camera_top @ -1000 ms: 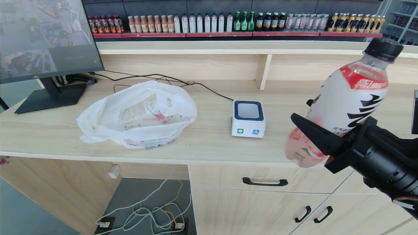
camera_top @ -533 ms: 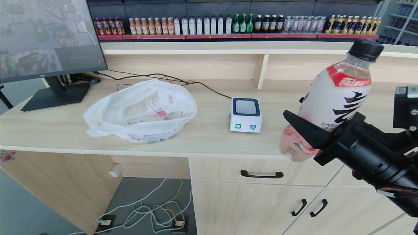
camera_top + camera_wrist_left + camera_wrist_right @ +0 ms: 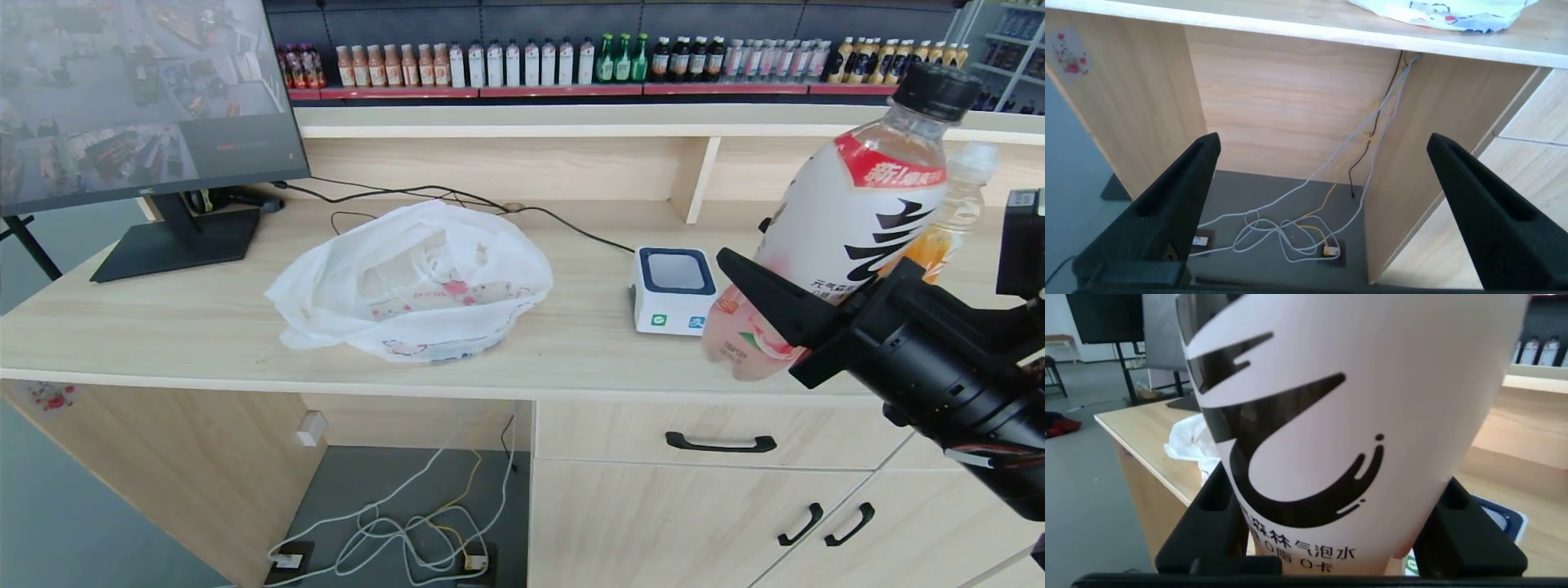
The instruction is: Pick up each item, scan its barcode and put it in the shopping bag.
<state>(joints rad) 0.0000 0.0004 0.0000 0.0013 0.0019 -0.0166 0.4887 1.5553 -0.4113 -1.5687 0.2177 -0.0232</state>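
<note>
Bottle (image 3: 849, 237) looks full, slick, fairly heavy: my right fingers (image 3: 763, 298) clamp its lower body above the front edge of the bench (image 3: 163, 327). Left fingers (image 3: 1176, 196) gape empty.

Bright, even store light (soft shadows); head view's edges bowed

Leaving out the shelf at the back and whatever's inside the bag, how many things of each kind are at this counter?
Bottles: 2, the peach bottle in the right claw and the orange bottle behind it
Shopping bag: 1
Scanner: 1
Monitor: 1
Total: 5
</note>
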